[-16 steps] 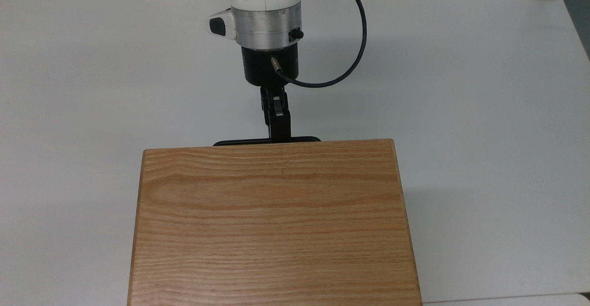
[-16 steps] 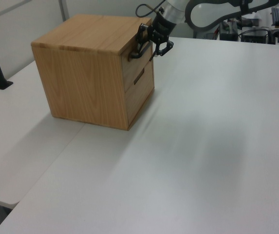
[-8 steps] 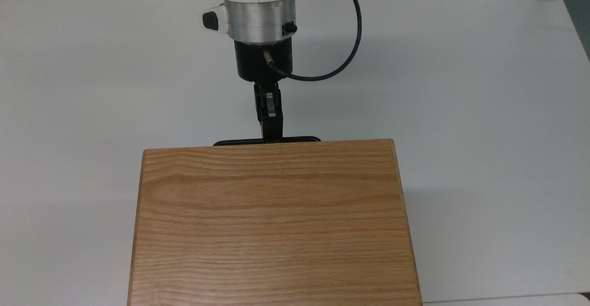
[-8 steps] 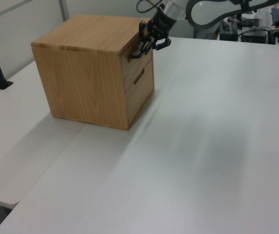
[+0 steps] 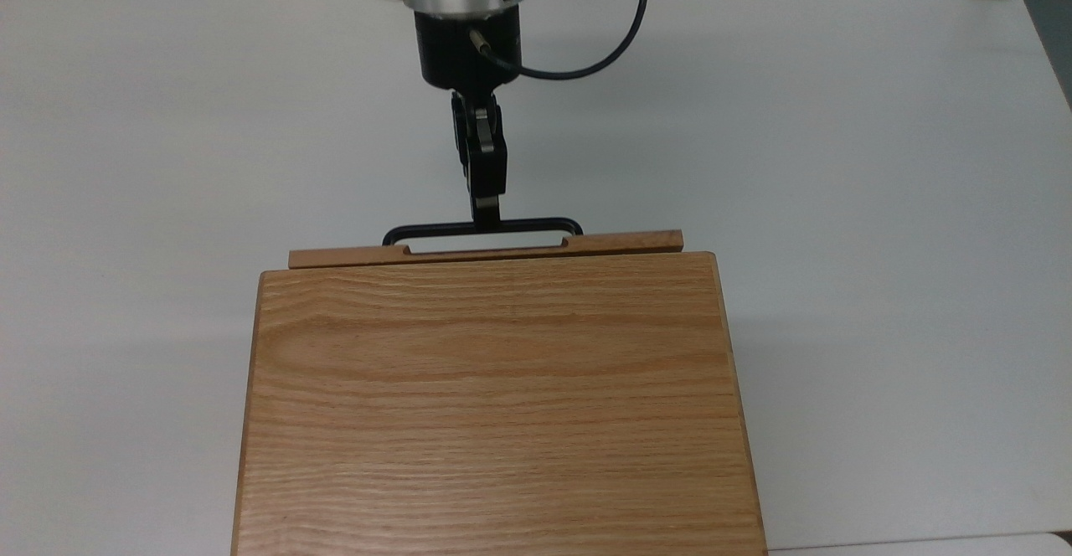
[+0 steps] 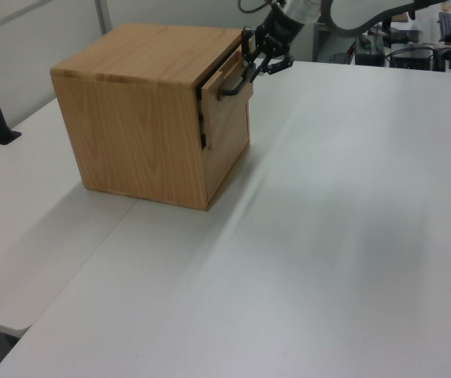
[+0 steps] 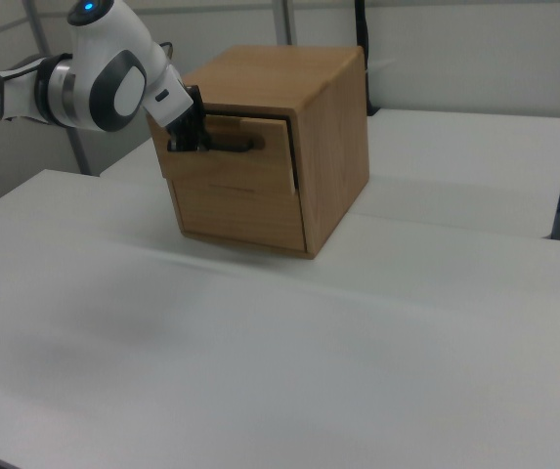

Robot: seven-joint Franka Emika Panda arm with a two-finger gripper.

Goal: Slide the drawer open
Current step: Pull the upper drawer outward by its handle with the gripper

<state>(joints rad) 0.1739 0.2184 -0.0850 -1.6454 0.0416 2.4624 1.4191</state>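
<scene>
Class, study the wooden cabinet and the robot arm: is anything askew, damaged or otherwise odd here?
Nothing stands out. The light oak drawer is slid a little way out of the oak cabinet and looks square to it. The black pincer is at the long black metal bar handle. The white table shows no spills.

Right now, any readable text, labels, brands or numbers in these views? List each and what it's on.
None readable.
Cabinet: plain oak grain, no label.
Drawer front and its black handle: no markings.
Gripper and arm: no legible lettering; a blue light glows on top of the arm.
Table: blank white.
</scene>
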